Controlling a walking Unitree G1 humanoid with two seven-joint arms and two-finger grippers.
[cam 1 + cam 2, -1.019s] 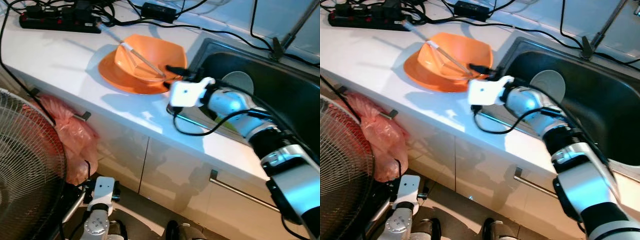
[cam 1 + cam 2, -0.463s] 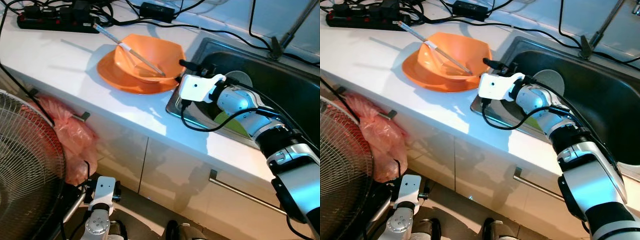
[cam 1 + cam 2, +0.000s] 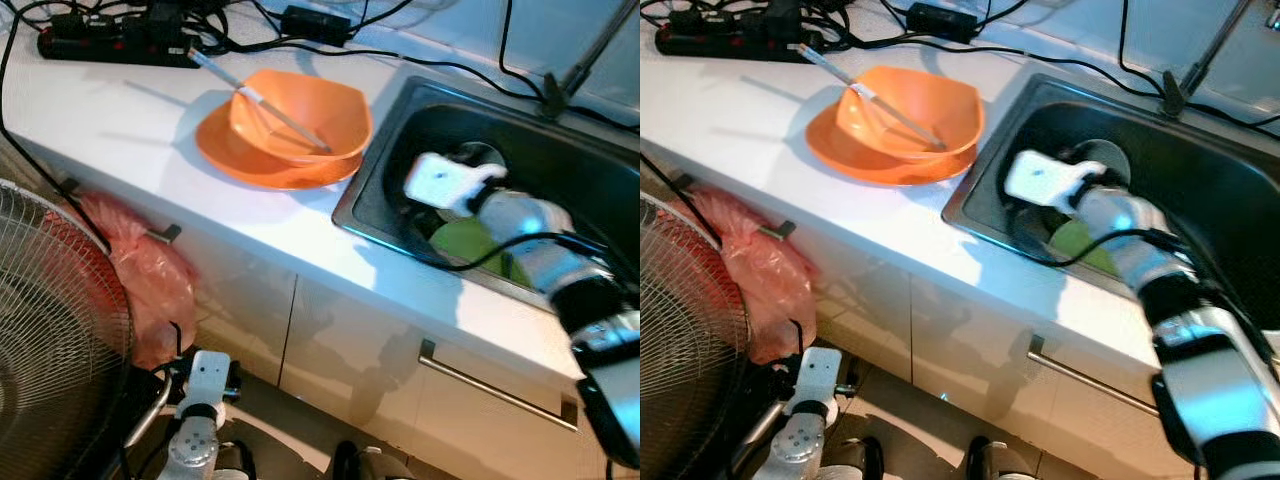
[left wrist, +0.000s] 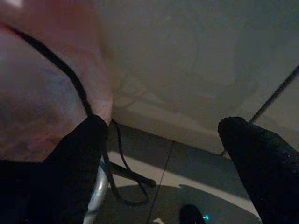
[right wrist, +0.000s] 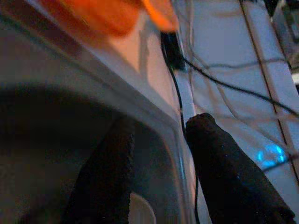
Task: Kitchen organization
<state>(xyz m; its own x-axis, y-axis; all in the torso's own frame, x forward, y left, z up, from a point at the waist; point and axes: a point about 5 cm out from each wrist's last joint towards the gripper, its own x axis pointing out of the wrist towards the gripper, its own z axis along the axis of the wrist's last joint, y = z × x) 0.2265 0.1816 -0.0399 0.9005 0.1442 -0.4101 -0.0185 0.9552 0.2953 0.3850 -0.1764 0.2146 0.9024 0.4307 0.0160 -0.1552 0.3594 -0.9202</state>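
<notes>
A fan (image 3: pixel 50 330), a pink bag (image 3: pixel 140 270) and what looks like a power strip (image 3: pixel 115 40).

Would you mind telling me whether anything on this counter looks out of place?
A black power strip and tangled cables lie on the counter close to the sink, an odd, risky spot near water.

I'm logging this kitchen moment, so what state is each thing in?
Orange bowl: upright, on the orange plate.
Utensil: leaning in the bowl.
Green item: lying in the sink.
Right gripper: open, above the sink.
Left gripper: open, hanging idle.
</notes>
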